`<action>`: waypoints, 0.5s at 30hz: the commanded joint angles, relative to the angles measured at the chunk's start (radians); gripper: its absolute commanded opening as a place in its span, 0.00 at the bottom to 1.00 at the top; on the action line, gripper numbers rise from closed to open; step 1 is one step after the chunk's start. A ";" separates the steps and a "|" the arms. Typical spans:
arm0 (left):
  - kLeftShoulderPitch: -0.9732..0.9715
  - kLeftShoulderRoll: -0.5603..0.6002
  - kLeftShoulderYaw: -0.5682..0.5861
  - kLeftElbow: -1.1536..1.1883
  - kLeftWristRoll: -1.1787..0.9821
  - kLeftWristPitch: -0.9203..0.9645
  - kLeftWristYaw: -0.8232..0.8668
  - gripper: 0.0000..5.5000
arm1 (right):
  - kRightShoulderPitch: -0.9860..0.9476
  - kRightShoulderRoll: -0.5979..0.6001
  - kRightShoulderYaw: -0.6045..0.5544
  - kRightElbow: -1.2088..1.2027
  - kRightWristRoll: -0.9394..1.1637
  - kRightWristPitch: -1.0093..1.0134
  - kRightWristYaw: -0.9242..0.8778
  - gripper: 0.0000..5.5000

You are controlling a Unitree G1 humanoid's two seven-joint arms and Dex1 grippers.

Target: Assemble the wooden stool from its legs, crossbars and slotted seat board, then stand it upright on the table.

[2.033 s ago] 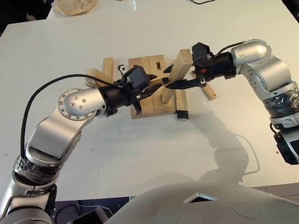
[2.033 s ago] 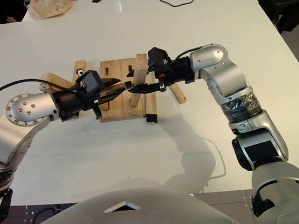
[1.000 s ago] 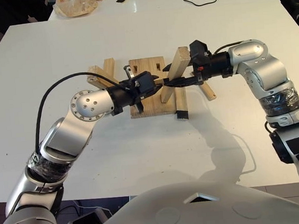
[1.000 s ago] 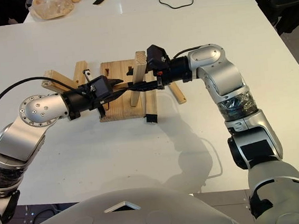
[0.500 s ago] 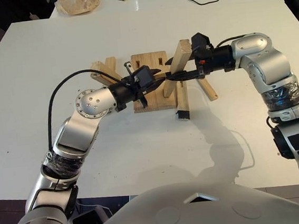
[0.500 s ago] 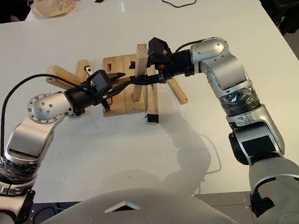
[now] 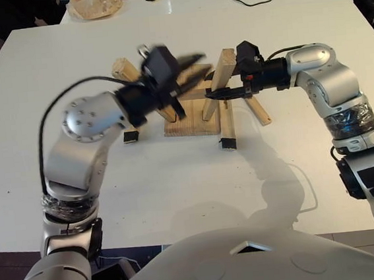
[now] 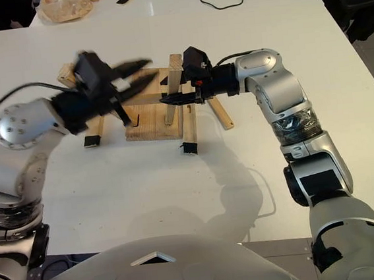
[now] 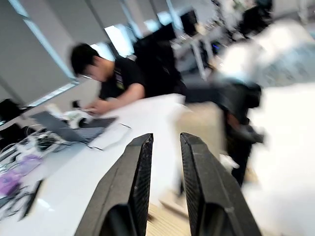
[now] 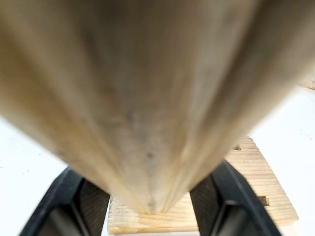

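Leg (image 7: 223,70) stands leaning on the board (image 7: 191,124), which lies flat on the table (image 7: 178,180). Its long axis runs up and away from us, and our right gripper (image 7: 214,95) pinches it mid-length from the right. Left gripper (image 8: 139,73) moves fast, nearly shut and empty, above the board's left half, so seating the leg looks like the right arm's job.
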 commanded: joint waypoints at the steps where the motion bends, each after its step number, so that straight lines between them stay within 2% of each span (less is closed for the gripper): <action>1: -0.201 -0.033 0.345 0.142 -0.080 0.046 0.281 0.19 | 0.083 -0.027 0.029 0.024 -0.047 0.040 -0.004 0.37; 3: -0.200 0.005 0.420 0.222 -0.041 0.065 0.357 0.14 | 0.096 -0.025 0.023 0.015 -0.042 0.037 -0.014 0.37; 5: -0.105 0.074 0.376 0.248 0.026 0.086 0.335 0.08 | 0.100 -0.021 0.021 0.009 -0.035 0.038 -0.013 0.37; 8: 0.085 0.067 0.212 0.230 0.018 0.145 0.236 0.00 | 0.095 -0.015 0.033 -0.001 -0.029 0.041 0.000 0.37; 12: 0.302 -0.085 -0.077 -0.132 -0.336 0.184 0.042 0.00 | 0.061 0.010 0.083 0.009 -0.031 0.032 0.057 0.37; 15: 0.346 -0.124 -0.108 -0.209 -0.398 0.178 0.043 0.00 | 0.029 0.027 0.103 0.050 -0.047 0.013 0.087 0.37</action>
